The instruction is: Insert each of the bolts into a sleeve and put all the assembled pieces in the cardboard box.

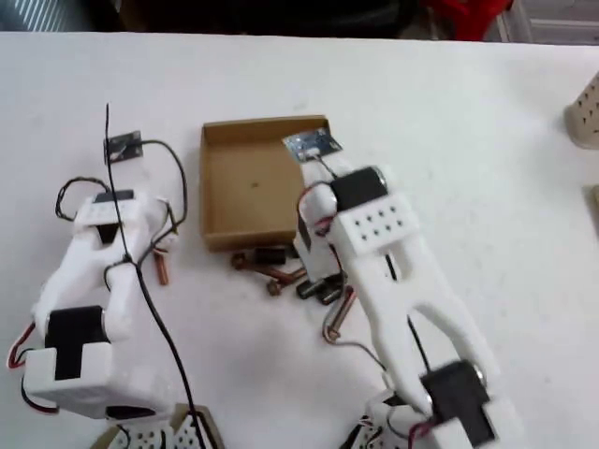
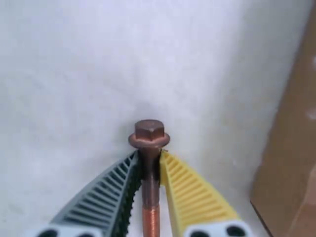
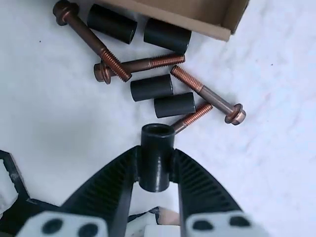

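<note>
left gripper: the left gripper [image 2: 148, 157] is clamped on a copper bolt [image 2: 149, 134], its grey and yellow fingers pinching the shank just under the hex head, which pokes out past the tips.
bolt's place: held over the table just left of the cardboard box [image 1: 248, 187], not touching it.
right gripper: the right gripper [image 3: 156, 154] is closed around a black sleeve [image 3: 157, 138], open bore facing the wrist camera.
loose parts: four loose sleeves [image 3: 151, 87] and four loose bolts [image 3: 89, 39] lie heaped on the table just beyond those fingertips, against the box's near wall, two bolts crossing.
box: open-topped, brown floor showing.
surface: white table [image 1: 468, 140], a beige pegged block [image 1: 585, 112] at its right edge.
room: a dark strip beyond the far edge, a red shape [image 1: 463, 17] at far right.
</note>
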`<move>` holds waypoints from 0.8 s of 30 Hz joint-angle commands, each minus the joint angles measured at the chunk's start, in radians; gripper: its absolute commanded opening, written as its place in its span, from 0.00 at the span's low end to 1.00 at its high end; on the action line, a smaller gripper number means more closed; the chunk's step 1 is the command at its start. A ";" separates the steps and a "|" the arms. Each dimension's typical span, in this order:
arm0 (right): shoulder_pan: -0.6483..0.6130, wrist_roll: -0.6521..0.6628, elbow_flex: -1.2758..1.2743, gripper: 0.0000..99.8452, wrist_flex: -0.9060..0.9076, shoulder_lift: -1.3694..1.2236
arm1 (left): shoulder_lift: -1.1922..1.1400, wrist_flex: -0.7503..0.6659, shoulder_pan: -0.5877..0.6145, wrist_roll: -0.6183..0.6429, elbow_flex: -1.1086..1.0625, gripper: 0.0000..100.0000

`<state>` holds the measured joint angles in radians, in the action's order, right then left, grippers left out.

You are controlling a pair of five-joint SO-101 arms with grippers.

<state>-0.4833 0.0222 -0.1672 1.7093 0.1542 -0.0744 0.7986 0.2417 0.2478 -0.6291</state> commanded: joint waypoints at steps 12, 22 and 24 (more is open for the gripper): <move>-0.016 0.006 0.189 0.02 0.016 -0.395 | 0.005 -0.012 0.015 -0.009 0.048 0.02; -0.087 -0.002 -0.385 0.02 -0.773 -0.117 | 0.005 -0.012 0.016 -0.009 0.049 0.02; -0.090 -0.003 -0.506 0.02 -0.915 -0.021 | 0.005 -0.012 0.016 -0.009 0.049 0.02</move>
<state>-0.5616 0.0238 -0.5125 1.0296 -0.0100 -0.0744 0.7986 0.2417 0.2478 -0.6291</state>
